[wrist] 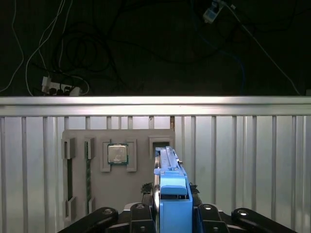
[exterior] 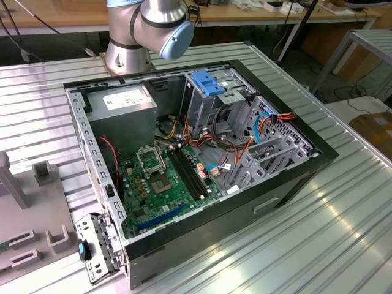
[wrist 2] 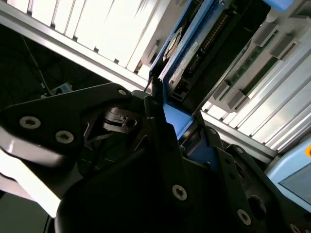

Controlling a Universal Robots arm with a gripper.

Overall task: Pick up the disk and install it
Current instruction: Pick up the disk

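Note:
My gripper (wrist: 172, 216) is shut on the disk (wrist: 171, 179), which I see edge-on with its blue carrier rail toward the camera. Black fingers (wrist: 141, 213) press on both sides of it. In the second wrist view the disk (wrist 2: 194, 53) shows its dark connector edge and blue rail, rising from the gripper (wrist 2: 165, 114) over the ribbed metal table. The disk hangs over the grey fixture plate (wrist: 82, 141), close to an open slot holder (wrist: 160, 143).
The fixture plate carries a processor chip (wrist: 117, 154) and memory sticks (wrist: 88, 170). In the exterior view an open computer case (exterior: 294, 177) lies on the ribbed table, with a blue bracket (exterior: 211, 82) on its drive cage, a grey power supply (exterior: 125, 101) and the arm's base (exterior: 147, 30) behind.

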